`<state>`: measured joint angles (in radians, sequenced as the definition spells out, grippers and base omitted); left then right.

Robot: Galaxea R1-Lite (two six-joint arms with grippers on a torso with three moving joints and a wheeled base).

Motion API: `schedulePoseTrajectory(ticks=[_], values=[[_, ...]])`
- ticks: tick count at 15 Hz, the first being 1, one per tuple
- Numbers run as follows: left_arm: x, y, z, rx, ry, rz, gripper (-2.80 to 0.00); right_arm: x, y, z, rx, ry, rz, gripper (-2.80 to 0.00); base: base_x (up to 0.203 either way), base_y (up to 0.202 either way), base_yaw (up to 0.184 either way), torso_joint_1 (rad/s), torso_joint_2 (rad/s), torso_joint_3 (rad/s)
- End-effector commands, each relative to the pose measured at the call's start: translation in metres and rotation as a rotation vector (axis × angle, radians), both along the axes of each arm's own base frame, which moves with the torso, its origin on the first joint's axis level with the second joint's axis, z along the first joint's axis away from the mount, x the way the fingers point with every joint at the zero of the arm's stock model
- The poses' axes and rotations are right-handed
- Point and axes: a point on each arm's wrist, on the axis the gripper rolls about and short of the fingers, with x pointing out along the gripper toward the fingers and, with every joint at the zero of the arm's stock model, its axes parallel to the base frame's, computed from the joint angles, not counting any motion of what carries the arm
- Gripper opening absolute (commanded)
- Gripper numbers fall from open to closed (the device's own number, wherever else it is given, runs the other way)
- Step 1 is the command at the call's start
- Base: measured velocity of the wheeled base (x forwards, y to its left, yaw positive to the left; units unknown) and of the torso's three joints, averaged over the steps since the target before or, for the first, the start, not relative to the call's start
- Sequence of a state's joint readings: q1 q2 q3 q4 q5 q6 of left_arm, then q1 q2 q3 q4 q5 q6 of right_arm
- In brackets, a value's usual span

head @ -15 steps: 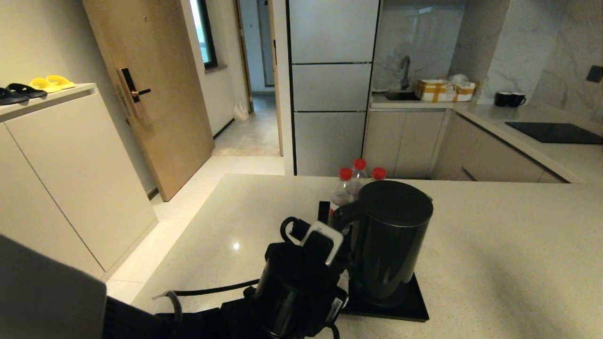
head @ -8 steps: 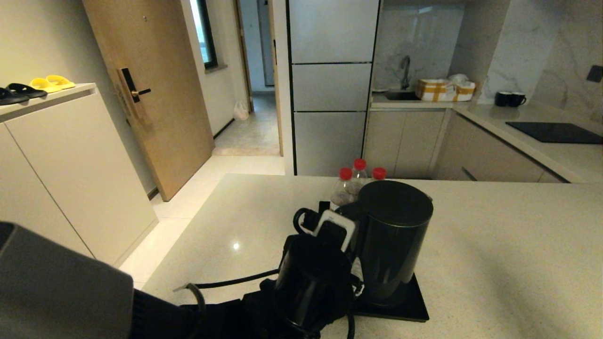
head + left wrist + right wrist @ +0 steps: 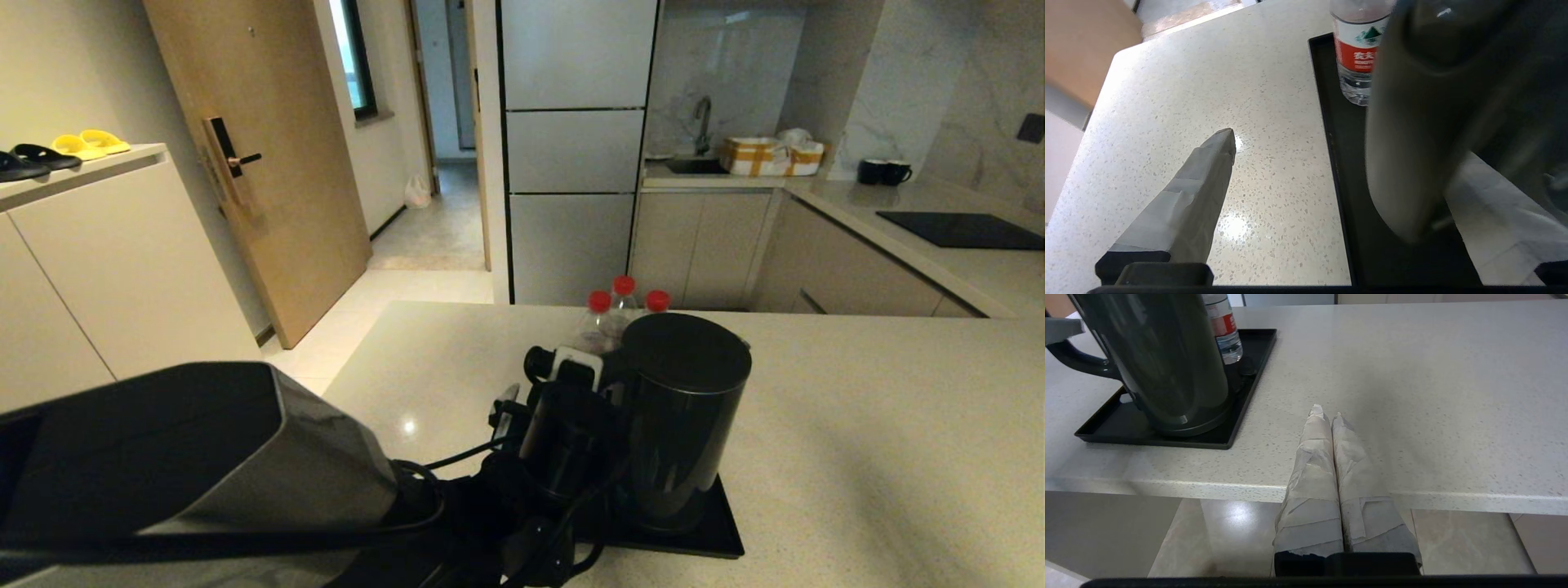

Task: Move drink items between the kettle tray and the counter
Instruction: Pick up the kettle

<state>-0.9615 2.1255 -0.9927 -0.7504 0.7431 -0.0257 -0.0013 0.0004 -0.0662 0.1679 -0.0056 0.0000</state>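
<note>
The tall glossy black kettle (image 3: 686,408) stands on the flat black kettle tray (image 3: 710,535) on the beige speckled counter (image 3: 882,425). Three red-capped water bottles (image 3: 600,314) stand behind it on the tray. My left gripper (image 3: 571,376) is at the kettle's left side, open. In the left wrist view its jaws stand wide apart (image 3: 1351,147). One taped finger (image 3: 1200,192) hangs over the counter (image 3: 1249,81), the kettle handle (image 3: 1408,143) stands between the fingers, and the other finger (image 3: 1494,208) lies behind it. My right gripper (image 3: 1327,414) is shut and empty, at the counter's front edge, right of the tray (image 3: 1237,424).
One bottle (image 3: 1357,45) stands on the tray just beyond the handle. The counter (image 3: 1412,367) stretches bare to the right of the tray. My left arm's grey link (image 3: 188,449) fills the lower left. A far worktop carries a sink, a hob (image 3: 963,230) and mugs.
My left arm has pushed forward and right, and its gripper has gone from short of the kettle to around the handle. The kettle, bottles and tray have not moved.
</note>
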Motion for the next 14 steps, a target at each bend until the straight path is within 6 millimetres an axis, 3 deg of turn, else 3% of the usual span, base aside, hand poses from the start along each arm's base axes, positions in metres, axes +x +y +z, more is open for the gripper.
schedulePoseTrajectory(ticks=[1,7,14], values=[[0.012,-0.003,-0.011,0.010,-0.002,0.039,0.00,0.000,0.000,0.000,0.000,0.001,-0.001,-2.80,0.000,0.000,0.000,0.000,0.00,0.000],[0.026,-0.021,-0.013,-0.085,-0.073,0.064,0.00,0.000,0.000,0.000,0.000,0.001,-0.001,-2.80,0.000,0.000,0.000,0.000,0.00,0.000],[0.031,-0.027,-0.019,-0.087,-0.077,0.067,0.00,0.000,0.000,0.000,0.000,0.001,-0.001,-2.80,0.000,0.000,0.000,0.000,0.00,0.000]])
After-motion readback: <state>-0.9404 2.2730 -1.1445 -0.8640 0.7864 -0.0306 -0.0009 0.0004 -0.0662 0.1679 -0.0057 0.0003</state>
